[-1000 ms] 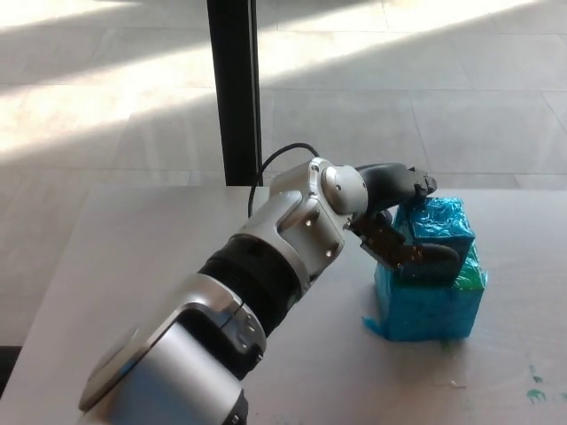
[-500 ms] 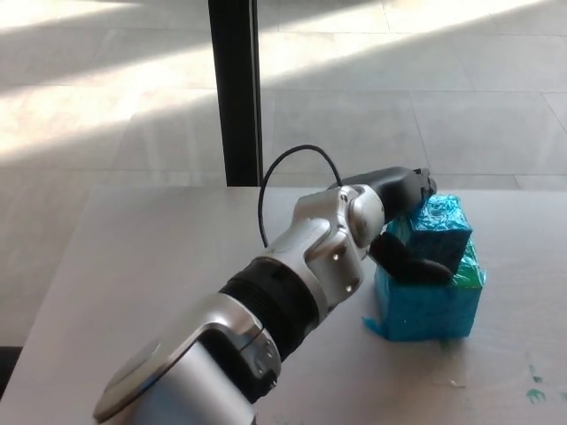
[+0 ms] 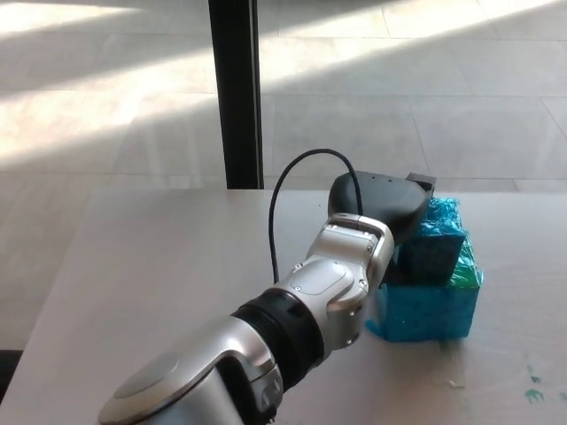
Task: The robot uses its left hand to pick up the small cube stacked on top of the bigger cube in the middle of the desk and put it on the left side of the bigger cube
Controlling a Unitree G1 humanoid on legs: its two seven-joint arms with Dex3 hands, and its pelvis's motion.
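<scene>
The small teal cube [image 3: 446,222] still sits on top of the bigger teal cube [image 3: 425,308], right of the desk's middle. My left arm reaches in from the lower left. My left hand [image 3: 383,205] lies over the small cube's left side, back turned up. One dark finger [image 3: 431,258] crosses the small cube's front face and another tip [image 3: 421,182] shows behind it, so the hand is shut on the small cube. Most of the small cube's left half is hidden by the hand. My right hand does not show.
A black upright post [image 3: 235,88] stands just past the far edge of the grey desk [image 3: 151,266]. A black cable [image 3: 297,181] loops above my wrist. Green specks [image 3: 536,382] mark the desk at the lower right. Bare desk surface lies left of the bigger cube, under my forearm.
My left wrist has rolled over so the hand's back now faces up, and the hand has closed in over the small cube. Both cubes stay where they were.
</scene>
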